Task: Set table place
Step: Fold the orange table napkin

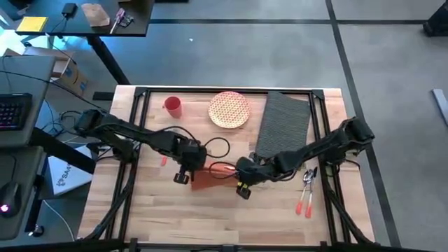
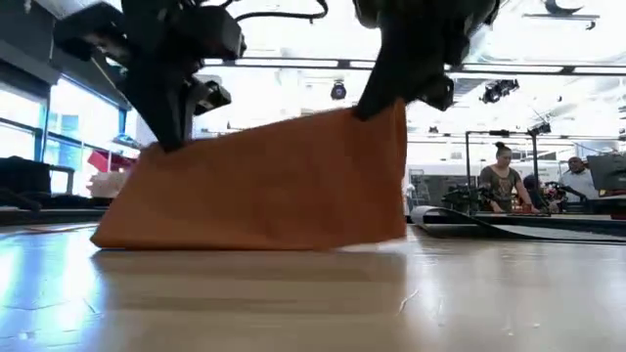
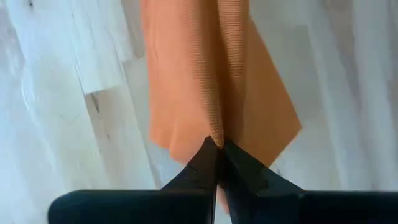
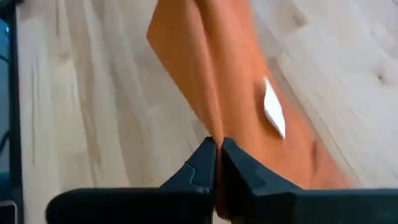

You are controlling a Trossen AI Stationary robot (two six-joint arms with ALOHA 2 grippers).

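An orange cloth napkin (image 1: 207, 179) stands like a tent in the middle of the table (image 1: 161, 217), held up between my two grippers. My left gripper (image 1: 186, 172) is shut on its left end and my right gripper (image 1: 242, 185) on its right end. The low view shows the napkin (image 2: 264, 186) higher at its right end, where my right gripper (image 2: 391, 98) is, than under my left gripper (image 2: 168, 137). The dark grey placemat (image 1: 283, 123) lies flat at the far right, apart from both grippers. My left gripper pinches the napkin's raised top edge at its left end (image 3: 214, 138) between both fingers, from above. A ridge of cloth runs away from the fingertips. The cloth hangs below, its lower edge (image 2: 196, 244) on the table. My right gripper pinches the napkin's raised top edge at its right end (image 4: 216, 135) between both fingers, from above. This end is held higher than the other. The cloth hangs down slack, with a white tag (image 4: 272, 113) on its side and its lower edge (image 2: 372, 241) at the table.
A patterned round plate (image 1: 229, 110) and a red cup (image 1: 173, 106) stand at the far side. Cutlery with orange handles (image 1: 306, 190) lies near the right edge. A black cable (image 1: 218, 148) loops by the left arm. People work in the room behind (image 2: 501, 176).
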